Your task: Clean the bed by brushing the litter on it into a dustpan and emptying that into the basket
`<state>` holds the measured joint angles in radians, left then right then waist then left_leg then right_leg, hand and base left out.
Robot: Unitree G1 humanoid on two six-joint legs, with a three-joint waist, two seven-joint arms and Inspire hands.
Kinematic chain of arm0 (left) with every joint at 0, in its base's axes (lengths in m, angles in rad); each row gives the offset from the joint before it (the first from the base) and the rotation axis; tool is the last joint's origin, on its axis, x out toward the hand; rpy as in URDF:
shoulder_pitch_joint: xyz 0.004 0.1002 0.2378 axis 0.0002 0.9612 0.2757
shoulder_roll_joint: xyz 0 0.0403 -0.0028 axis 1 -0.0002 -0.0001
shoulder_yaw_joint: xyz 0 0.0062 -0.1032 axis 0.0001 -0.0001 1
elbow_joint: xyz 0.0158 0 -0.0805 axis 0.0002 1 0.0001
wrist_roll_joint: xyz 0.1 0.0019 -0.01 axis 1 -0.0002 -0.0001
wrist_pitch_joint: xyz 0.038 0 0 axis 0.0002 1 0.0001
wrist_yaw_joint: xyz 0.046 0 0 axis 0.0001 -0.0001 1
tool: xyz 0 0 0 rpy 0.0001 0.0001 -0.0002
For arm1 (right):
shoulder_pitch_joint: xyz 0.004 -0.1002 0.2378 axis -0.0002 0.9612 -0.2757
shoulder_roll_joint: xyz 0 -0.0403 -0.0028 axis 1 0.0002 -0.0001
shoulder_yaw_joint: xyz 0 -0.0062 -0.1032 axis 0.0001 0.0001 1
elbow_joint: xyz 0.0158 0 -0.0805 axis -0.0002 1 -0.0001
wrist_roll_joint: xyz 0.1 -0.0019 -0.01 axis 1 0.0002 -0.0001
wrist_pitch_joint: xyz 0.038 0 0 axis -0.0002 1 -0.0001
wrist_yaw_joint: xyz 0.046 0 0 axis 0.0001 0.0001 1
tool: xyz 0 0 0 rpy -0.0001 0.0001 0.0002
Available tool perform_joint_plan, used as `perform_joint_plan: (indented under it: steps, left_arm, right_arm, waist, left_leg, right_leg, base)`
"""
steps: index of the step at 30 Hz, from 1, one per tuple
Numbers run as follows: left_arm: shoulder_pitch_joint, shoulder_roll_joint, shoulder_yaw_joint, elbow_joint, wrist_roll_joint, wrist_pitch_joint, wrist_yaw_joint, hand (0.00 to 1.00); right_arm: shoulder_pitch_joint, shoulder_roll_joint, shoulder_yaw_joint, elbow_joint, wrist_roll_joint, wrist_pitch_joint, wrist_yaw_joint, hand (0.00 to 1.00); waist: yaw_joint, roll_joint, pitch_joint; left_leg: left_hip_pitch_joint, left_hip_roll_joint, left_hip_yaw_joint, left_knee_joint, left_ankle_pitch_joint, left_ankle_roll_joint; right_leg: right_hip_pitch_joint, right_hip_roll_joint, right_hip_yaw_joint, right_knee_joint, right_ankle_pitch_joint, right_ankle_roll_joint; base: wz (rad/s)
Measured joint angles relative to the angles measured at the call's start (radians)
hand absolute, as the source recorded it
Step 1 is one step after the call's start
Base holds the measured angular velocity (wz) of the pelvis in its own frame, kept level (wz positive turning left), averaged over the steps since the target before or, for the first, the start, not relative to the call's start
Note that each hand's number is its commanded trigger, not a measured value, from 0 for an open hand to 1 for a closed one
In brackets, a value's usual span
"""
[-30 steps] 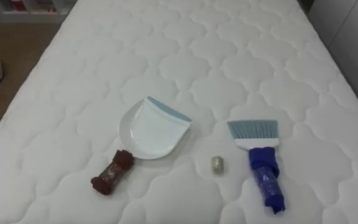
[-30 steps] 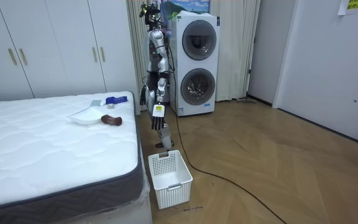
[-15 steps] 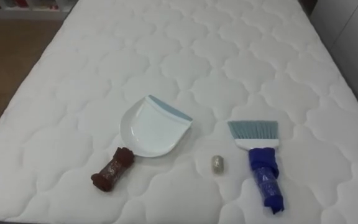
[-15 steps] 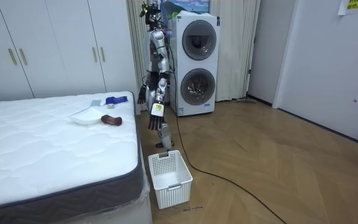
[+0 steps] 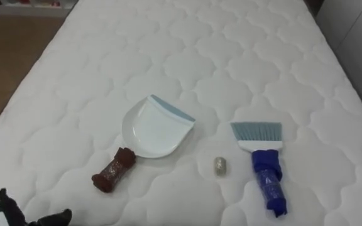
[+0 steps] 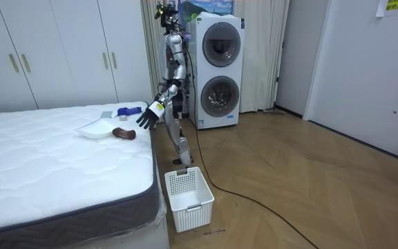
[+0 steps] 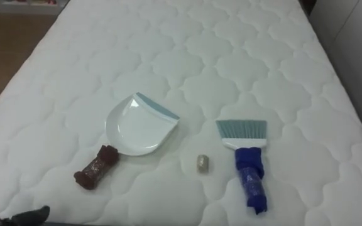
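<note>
The bed (image 5: 231,56) carries a white quilted mattress that runs from the lower edge of the eye views to the top.

Items on the mattress, lower half of the frame:
- Dustpan (image 5: 153,129): white, with a blue-grey lip, left of centre. The lip faces the upper right. Its brown wrapped handle (image 5: 113,172) points to the lower left.
- Brush (image 5: 263,160): right of centre, lying flat. Pale blue bristles point to the top of the frame; the blue wrapped grip points to the bottom.
- Scrap (image 5: 220,165): a small pale piece, lying between the dustpan and the brush, nearer the brush. It touches neither.

Left hand (image 5: 6,206): at the lower left corner of the eye views, over the near edge of the mattress. Its dark fingers are spread and hold nothing. It is well apart from the dustpan handle.

Room view: the robot stands at the end of the bed, in front of two stacked washing machines (image 6: 215,69). Its left hand is held out at mattress height, fingers spread, near the bed corner. A white basket (image 6: 188,198) stands on the wooden floor at lower centre, just beside the bed.
</note>
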<state>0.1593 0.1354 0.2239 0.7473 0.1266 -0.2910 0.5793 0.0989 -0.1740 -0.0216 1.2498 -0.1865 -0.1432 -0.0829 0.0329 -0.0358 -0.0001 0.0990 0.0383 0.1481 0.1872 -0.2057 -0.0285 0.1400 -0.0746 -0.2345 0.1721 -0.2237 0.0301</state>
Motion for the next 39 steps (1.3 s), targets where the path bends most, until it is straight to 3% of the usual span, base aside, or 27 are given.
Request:
perform_joint_plan:
  steps: [3, 7, 11, 16, 23, 30, 32, 34, 35, 36, 37, 38, 39]
  left_arm:
    - [-0.032, 0.002, -0.020, -0.018, -0.018, -0.007, 0.011, 0.00]
    - [-0.049, 0.010, -0.037, -0.120, -0.017, -0.008, 0.019, 0.00]
    - [-0.096, 0.021, -0.046, -0.149, -0.018, -0.023, 0.028, 0.00]
    - [-0.134, 0.030, -0.074, -0.150, -0.040, -0.023, 0.028, 0.00]
    - [-0.207, 0.043, -0.153, -0.143, -0.059, -0.022, 0.010, 0.00]
    - [-0.319, 0.051, -0.194, -0.023, -0.060, -0.016, -0.035, 0.00]
    - [-0.341, 0.052, -0.198, 0.015, -0.060, -0.016, -0.043, 0.00]
    - [-0.353, 0.052, -0.198, 0.049, -0.058, -0.016, -0.049, 0.00]
    - [-0.369, 0.052, -0.196, 0.073, -0.058, -0.016, -0.055, 0.00]
    - [-0.386, 0.059, -0.191, 0.098, -0.058, -0.016, -0.065, 0.00]
    - [-0.397, 0.068, -0.188, 0.107, -0.058, -0.016, -0.067, 0.00]
    - [-0.428, 0.081, -0.189, 0.146, -0.062, -0.016, -0.070, 0.00]
    - [-0.449, 0.080, -0.201, 0.179, -0.064, -0.016, -0.086, 0.00]
  right_arm:
    - [-0.001, -0.001, 0.000, -0.001, -0.002, 0.000, 0.006, 0.00]
    - [-0.001, -0.003, 0.000, -0.009, -0.013, 0.001, 0.015, 0.00]
    - [-0.005, -0.006, 0.001, -0.007, -0.039, 0.002, 0.025, 0.00]
    - [-0.026, -0.006, 0.003, -0.005, -0.035, 0.006, 0.044, 0.00]
    - [-0.040, -0.010, 0.078, -0.006, 0.031, 0.014, 0.040, 0.00]
    - [-0.087, -0.019, 0.138, -0.006, 0.038, 0.032, 0.030, 0.00]
    - [-0.107, -0.022, 0.154, -0.005, 0.027, 0.034, 0.030, 0.00]
    - [-0.130, -0.021, 0.165, -0.003, 0.020, 0.029, 0.028, 0.00]
    - [-0.143, -0.022, 0.168, 0.001, 0.020, 0.016, 0.017, 0.00]
    - [-0.166, -0.026, 0.168, 0.001, 0.026, 0.001, -0.009, 0.00]
    - [-0.179, -0.024, 0.172, 0.001, 0.026, -0.003, -0.015, 0.00]
    - [-0.199, -0.030, 0.201, 0.002, 0.024, -0.013, -0.030, 0.00]
    - [-0.199, -0.032, 0.207, 0.008, 0.024, -0.010, -0.043, 0.00]
  waist:
    - [-0.003, 0.011, 0.0053]
    - [-0.006, 0.015, 0.0037]
    - [-0.008, 0.024, 0.0040]
    - [-0.031, 0.024, 0.0036]
    - [-0.056, 0.022, 0.0040]
    - [-0.061, 0.026, 0.0064]
    - [-0.060, 0.029, 0.0087]
    - [-0.057, 0.033, 0.0125]
    - [-0.058, 0.040, 0.0233]
    - [-0.060, 0.048, 0.0407]
    - [-0.058, 0.034, 0.0397]
    - [-0.069, 0.024, 0.0445]
    - [-0.092, 0.029, 0.0416]
  left_leg:
    - [-0.001, 0.000, 0.001, 0.000, 0.000, 0.000]
    - [-0.017, 0.001, 0.002, 0.003, 0.000, 0.000]
    - [-0.024, 0.001, 0.002, 0.003, 0.000, 0.000]
    - [-0.035, 0.001, 0.003, 0.002, 0.000, 0.000]
    - [-0.070, 0.001, -0.007, 0.011, 0.000, 0.000]
    - [-0.141, 0.006, -0.010, 0.019, 0.001, 0.001]
    - [-0.149, 0.010, -0.019, 0.019, 0.001, 0.001]
    - [-0.155, 0.015, -0.079, 0.018, 0.001, 0.001]
    - [-0.156, 0.026, -0.148, 0.016, 0.001, 0.001]
    - [-0.165, 0.041, -0.232, 0.019, 0.001, -0.001]
    - [-0.189, 0.037, -0.238, 0.037, 0.001, -0.002]
    - [-0.243, 0.035, -0.219, 0.084, -0.023, -0.025]
    - [-0.272, 0.040, -0.172, 0.099, -0.030, -0.032]
  right_leg:
    - [0.000, 0.000, -0.001, -0.001, 0.001, 0.000]
    - [-0.015, 0.000, -0.003, 0.003, 0.002, -0.001]
    - [-0.028, -0.002, -0.002, 0.013, 0.002, -0.001]
    - [-0.040, -0.002, -0.004, 0.015, 0.002, -0.001]
    - [-0.061, -0.002, -0.011, 0.014, 0.004, -0.002]
    - [-0.151, -0.002, -0.015, 0.038, 0.005, -0.003]
    - [-0.182, -0.003, -0.026, 0.069, 0.005, -0.003]
    - [-0.218, -0.009, -0.078, 0.133, 0.005, -0.003]
    - [-0.280, -0.022, -0.112, 0.242, 0.004, -0.005]
    - [-0.377, -0.023, -0.088, 0.292, -0.024, -0.039]
    - [-0.415, -0.019, -0.067, 0.229, -0.003, -0.064]
    - [-0.446, -0.029, -0.079, 0.177, 0.103, -0.066]
    - [-0.448, -0.023, -0.099, 0.164, 0.106, -0.067]
  base:
    - [0.00]
    - [0.00]
    - [0.00]
    - [0.00]
    - [0.04]
    - [-0.04]
    - [-0.26]
    - [-0.37]
    - [-0.48]
    - [-0.57]
    - [-0.39]
    - [0.05]
    - [0.30]
